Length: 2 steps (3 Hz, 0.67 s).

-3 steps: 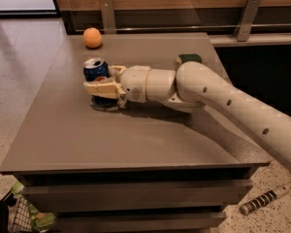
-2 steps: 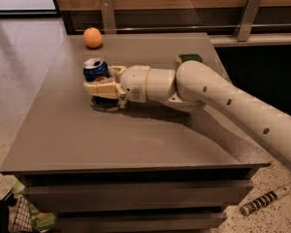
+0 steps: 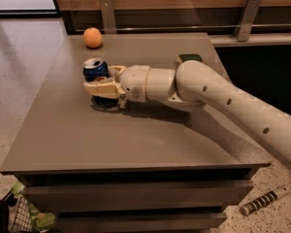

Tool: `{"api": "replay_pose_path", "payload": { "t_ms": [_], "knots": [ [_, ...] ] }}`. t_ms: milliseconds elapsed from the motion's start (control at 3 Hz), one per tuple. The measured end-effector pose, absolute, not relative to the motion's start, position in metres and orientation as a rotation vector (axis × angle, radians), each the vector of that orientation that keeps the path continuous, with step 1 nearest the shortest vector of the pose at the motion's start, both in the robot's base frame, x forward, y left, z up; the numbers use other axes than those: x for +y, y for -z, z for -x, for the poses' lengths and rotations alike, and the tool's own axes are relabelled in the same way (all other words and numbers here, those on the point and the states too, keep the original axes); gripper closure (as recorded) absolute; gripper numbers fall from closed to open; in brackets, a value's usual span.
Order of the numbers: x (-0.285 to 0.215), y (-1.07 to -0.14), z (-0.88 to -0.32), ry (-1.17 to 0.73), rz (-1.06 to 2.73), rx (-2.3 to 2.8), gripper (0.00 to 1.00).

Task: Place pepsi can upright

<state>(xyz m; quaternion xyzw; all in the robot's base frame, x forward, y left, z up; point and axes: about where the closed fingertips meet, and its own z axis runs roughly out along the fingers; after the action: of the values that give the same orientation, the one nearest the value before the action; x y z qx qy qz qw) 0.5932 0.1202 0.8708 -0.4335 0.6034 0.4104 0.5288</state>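
Gripper (image 3: 100,79) low over the far left part of the table (image 3: 136,144), its arm reaching in from the right. Its two fingers are opening around the middle of the pepsi can (image 3: 94,68), one across the near side and one behind. The can stands roughly upright, silver top showing; I cannot tell whether its base touches the tabletop. My worry is that if I release with the base lifted or tilted, the can could topple and roll towards the orange (image 3: 92,37) or off the left edge. Against a second ago, can and gripper sit about where they did, but the fingers have started to open.
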Motion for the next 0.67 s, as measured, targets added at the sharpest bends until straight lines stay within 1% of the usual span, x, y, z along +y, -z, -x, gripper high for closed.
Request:
{"api": "replay_pose_path", "payload": {
  "t_ms": [667],
  "knots": [
    [0.1248, -0.8715, -0.5911, -0.986, 1.042, 1.437, 0.15]
  ]
}}
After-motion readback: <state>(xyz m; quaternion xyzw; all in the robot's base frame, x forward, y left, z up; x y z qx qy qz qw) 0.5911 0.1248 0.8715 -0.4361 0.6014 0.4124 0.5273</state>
